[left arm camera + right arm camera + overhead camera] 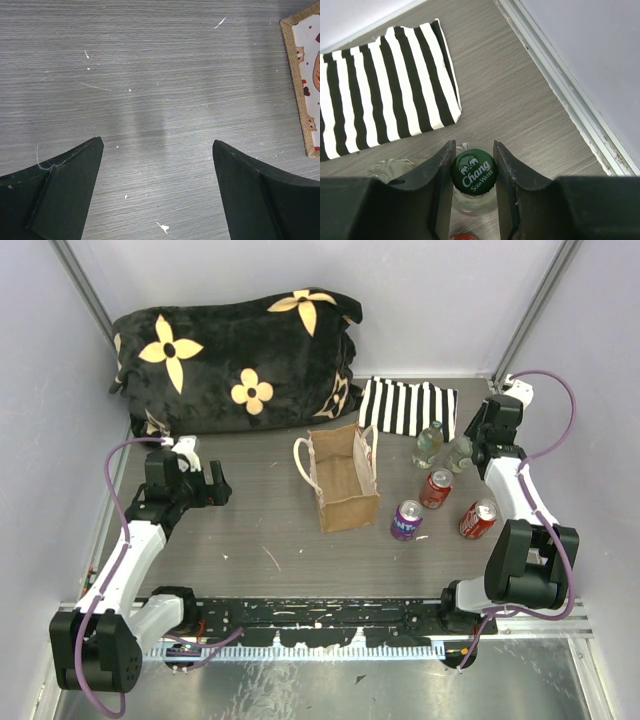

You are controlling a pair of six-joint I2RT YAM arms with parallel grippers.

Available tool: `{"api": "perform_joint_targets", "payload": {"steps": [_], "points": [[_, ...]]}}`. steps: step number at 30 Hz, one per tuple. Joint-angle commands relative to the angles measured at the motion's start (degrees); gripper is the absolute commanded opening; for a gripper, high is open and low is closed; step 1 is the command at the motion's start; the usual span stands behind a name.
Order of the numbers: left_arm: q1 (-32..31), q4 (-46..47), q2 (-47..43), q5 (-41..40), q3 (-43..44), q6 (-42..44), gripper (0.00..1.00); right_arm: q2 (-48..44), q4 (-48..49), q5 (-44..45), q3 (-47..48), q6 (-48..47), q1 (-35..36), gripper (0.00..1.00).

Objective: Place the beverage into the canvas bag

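Note:
The beverage in my grip is a clear glass bottle [460,453] with a green "Chang Soda Water" cap [474,172], standing at the right of the table. My right gripper [473,146] is shut on its cap, one finger on each side; from above this gripper [474,445] sits over the bottle. The canvas bag [345,478] stands upright and open-mouthed at mid-table, cream handles on both sides. Its printed, burlap-edged side [305,75] shows at the right edge of the left wrist view. My left gripper [157,142] hangs open over bare table, left of the bag [215,485].
A second glass bottle [428,443] stands left of the held one. Nearer me are a purple can [406,520] and two red cans [435,488] [478,518]. A striped fabric piece [408,407] [385,85] lies behind them. A black flowered cushion [235,360] fills the back left.

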Motion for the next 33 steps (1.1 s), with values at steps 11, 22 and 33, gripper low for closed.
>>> {"api": "perform_joint_targets", "payload": {"steps": [11, 22, 33], "points": [[0.32, -2.54, -2.04, 0.57, 0.63, -0.23, 0.98, 0.97, 7.54, -3.97, 16.49, 1.90, 0.35, 0.01], [0.27, -4.25, -4.02, 0.79, 0.23, 0.01, 0.98, 3.94, 8.69, -8.64, 24.21, 7.66, 1.73, 0.01], [0.30, -4.49, -4.62, 1.22, -0.23, -0.14, 0.98, 8.09, 10.92, -11.94, 33.34, 14.61, 5.85, 0.01]]}}
